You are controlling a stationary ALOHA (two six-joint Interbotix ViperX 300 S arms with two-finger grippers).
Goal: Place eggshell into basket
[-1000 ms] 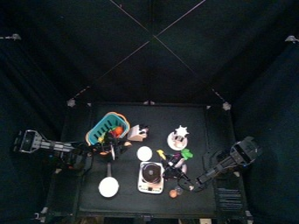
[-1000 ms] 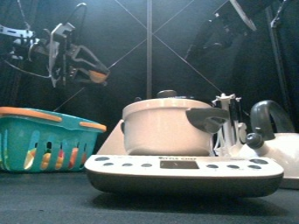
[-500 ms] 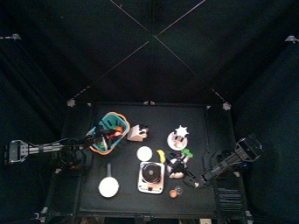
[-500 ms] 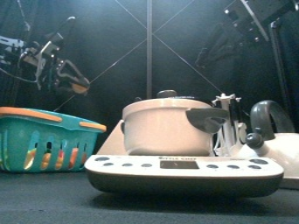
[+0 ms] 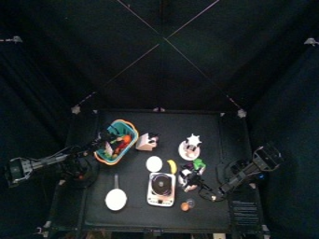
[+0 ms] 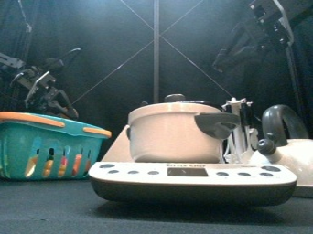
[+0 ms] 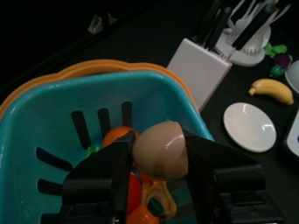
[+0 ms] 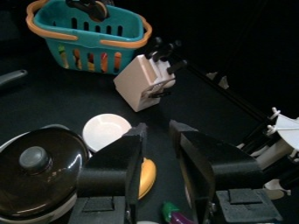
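- The eggshell [image 7: 160, 149] is seen as a smooth tan half-shell, rounded and egg-shaped, with a darker shaded underside.
- It is held between the two jaws of the left gripper [image 7: 160, 171], directly above the inside of the basket [image 7: 47, 114].
- The basket is teal-blue with slatted sides and an orange rim; orange and red items are seen lying inside it, below the shell.
- In the top view the basket [image 5: 122, 130] is placed at the table's left rear, with the left arm reaching in from the left so that its gripper [image 5: 110, 142] is over the basket's near edge.
- In the front view the left arm is raised at the left, behind and above the basket [image 6: 37, 146].
- The right gripper [image 8: 158, 153] is held with its jaws apart and nothing between them, above the table's right side near the cooker [image 8: 35, 166].
- A white knife block [image 7: 211, 66], a white plate [image 7: 249, 122] and a banana [image 7: 271, 87] are seen on the table beyond the basket.
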